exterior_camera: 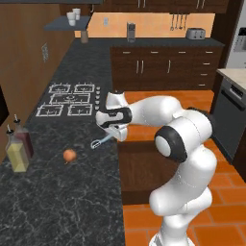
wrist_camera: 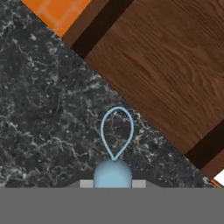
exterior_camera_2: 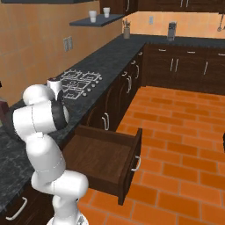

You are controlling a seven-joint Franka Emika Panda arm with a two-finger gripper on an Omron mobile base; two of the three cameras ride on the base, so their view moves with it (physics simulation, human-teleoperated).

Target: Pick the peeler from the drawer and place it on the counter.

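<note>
One gripper pinches the peeler by its blue handle, wire loop hanging just above the counter edge, w/ the drawer pulled open alongside. Orange fruit and two bottles sit nearby.

In the hand view, the peeler was cut short at the bottom: only the rounded end of its blue handle and the wire loop showed, and the fingertips were too dim against the grey band to tell how they stood. In the left base view the hand's white body covered the gripper, so only the peeler's head poked out toward the counter, too small to tell whether it touched. The arm hid much of the drawer there. In the right base view the arm's shoulder blocked the hand, and the drawer's near corner lay in plain view.
</note>
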